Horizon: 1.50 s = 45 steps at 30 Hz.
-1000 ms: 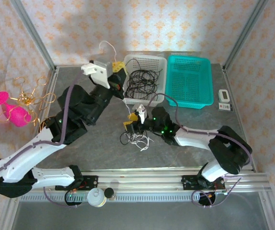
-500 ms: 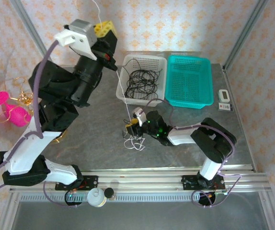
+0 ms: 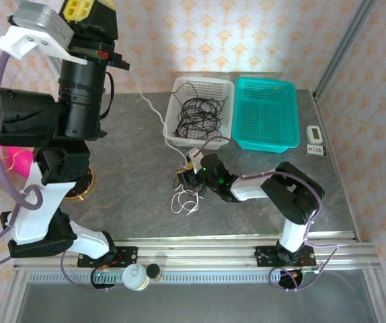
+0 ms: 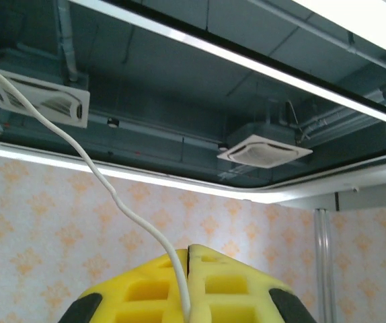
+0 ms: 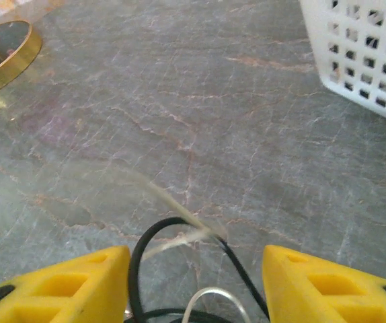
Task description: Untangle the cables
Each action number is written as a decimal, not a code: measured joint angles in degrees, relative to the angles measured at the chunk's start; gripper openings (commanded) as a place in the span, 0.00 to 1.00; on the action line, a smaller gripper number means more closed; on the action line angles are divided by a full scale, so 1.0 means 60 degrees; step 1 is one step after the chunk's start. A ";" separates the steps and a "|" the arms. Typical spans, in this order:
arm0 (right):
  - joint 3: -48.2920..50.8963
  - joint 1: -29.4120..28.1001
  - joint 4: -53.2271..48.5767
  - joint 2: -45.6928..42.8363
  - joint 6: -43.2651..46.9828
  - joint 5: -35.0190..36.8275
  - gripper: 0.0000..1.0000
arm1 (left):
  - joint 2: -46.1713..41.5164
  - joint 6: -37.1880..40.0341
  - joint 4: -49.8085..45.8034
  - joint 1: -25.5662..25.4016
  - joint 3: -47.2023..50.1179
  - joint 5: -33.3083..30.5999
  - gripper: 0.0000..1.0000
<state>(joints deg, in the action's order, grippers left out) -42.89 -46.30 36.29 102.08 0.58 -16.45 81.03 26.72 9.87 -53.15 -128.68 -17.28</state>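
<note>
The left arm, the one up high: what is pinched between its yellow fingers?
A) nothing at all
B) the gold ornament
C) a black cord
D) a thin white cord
D: in the left wrist view a thin white cable runs down into the seam where the yellow fingers of the left gripper meet, shut on it.

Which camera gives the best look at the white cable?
Top external: the white cable runs from the tangle by the right gripper, past the white basket, toward the raised left gripper. Left wrist shows a short stretch pinched between the yellow fingers. Right wrist shows a blurred bit beside a black cable.
</note>
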 measured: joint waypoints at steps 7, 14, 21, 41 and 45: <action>0.0142 0.0299 -0.0259 -0.0280 -0.0117 0.0240 0.67 | 0.0266 0.0765 0.0262 0.0000 -0.0051 -0.0546 0.00; 0.0925 0.0525 -0.0637 -0.2787 0.0248 -0.1009 0.73 | 0.0601 0.1257 0.0248 0.0015 0.0178 -0.0929 0.00; 0.0801 0.0798 -0.1581 -0.4506 0.0718 -0.1479 0.54 | 0.0747 0.1300 0.0248 0.0535 0.0350 -0.1104 0.00; -0.3785 0.0998 -0.2197 -0.4109 0.1847 -0.3541 0.80 | 0.0750 -0.0980 -0.0084 0.1075 0.1770 -0.0659 0.00; -0.4972 0.1381 -0.2514 -0.3778 0.1446 -0.3767 0.66 | 0.0794 -0.1384 -0.0102 0.1075 0.2109 -0.0608 0.00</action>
<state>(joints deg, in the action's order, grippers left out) -72.73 -38.02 21.21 79.42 9.26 -39.05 85.80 18.41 9.26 -46.70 -116.03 -20.93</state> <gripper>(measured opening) 0.728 0.041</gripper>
